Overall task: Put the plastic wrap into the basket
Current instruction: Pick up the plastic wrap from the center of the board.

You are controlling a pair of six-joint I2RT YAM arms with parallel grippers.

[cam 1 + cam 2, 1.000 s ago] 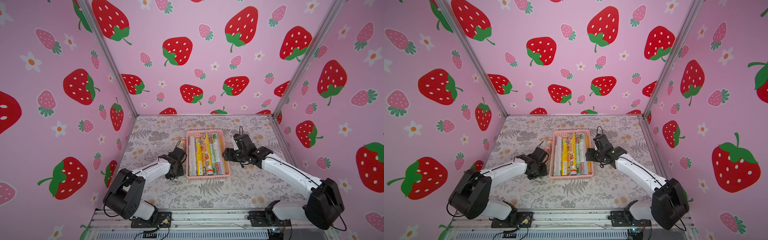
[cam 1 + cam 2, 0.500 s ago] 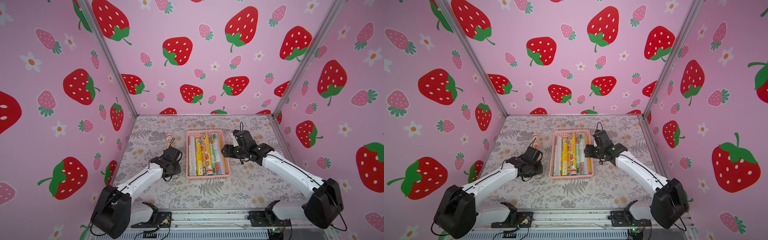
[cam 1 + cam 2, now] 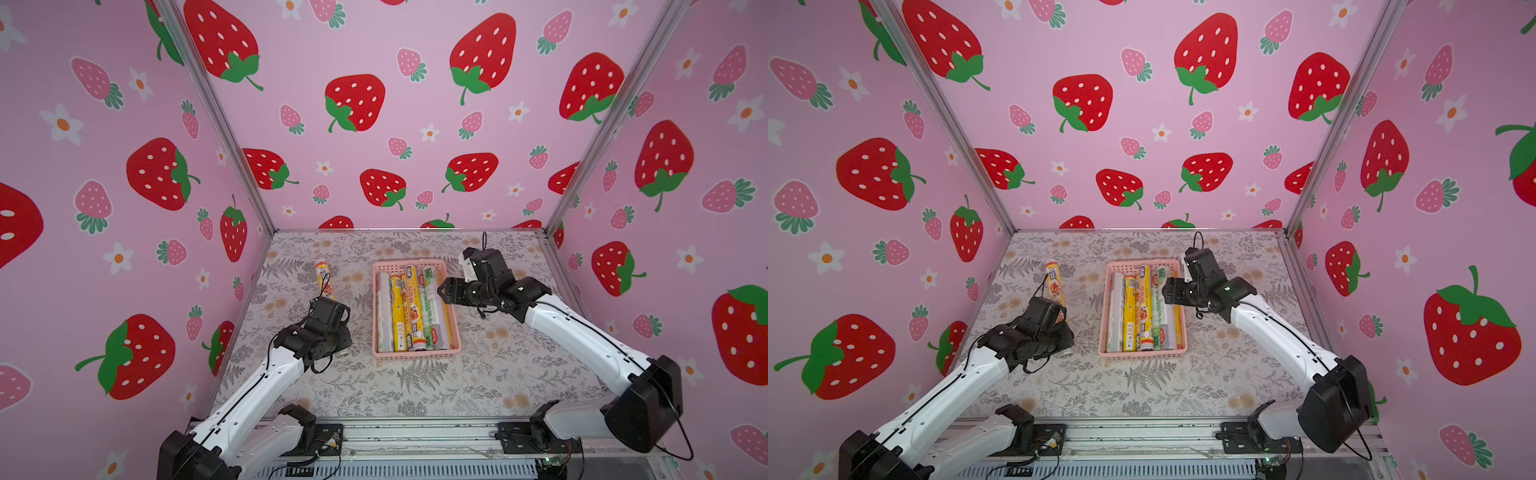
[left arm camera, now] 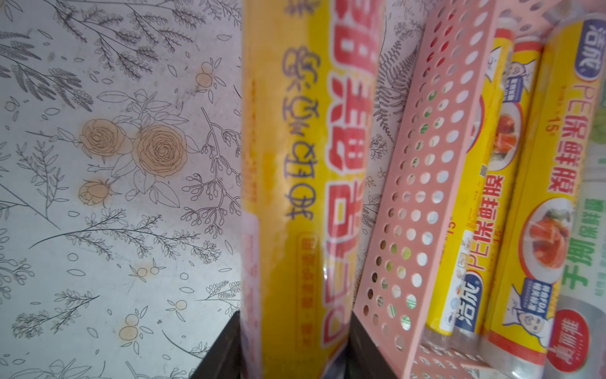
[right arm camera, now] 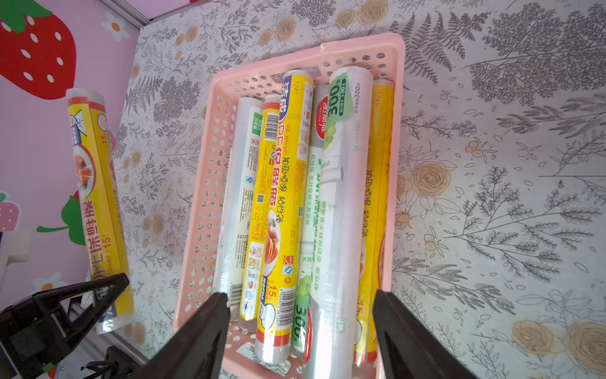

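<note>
**One roll left, and the left pincer has it**

The basket (image 3: 417, 354) holds several rolls (image 3: 411, 307), yellow and white, lying side by side along its length; that part of the job looks done. One yellow roll (image 3: 324, 280) is outside it. The left pincer (image 4: 295, 328) is clamped on that roll near one end. The rest of the roll runs forward from the jaws, and the basket's perforated wall is just beside the pincer on its right. Whether the roll is clear of the bench (image 3: 415, 386) I cannot tell.

The right pincer (image 5: 300, 295) hangs above one end of the basket with its jaws apart, gripping nothing.

What is left, as I judge it, is to carry the yellow roll over the wall and lay it among the others. No other roll shows on the bench.
</note>
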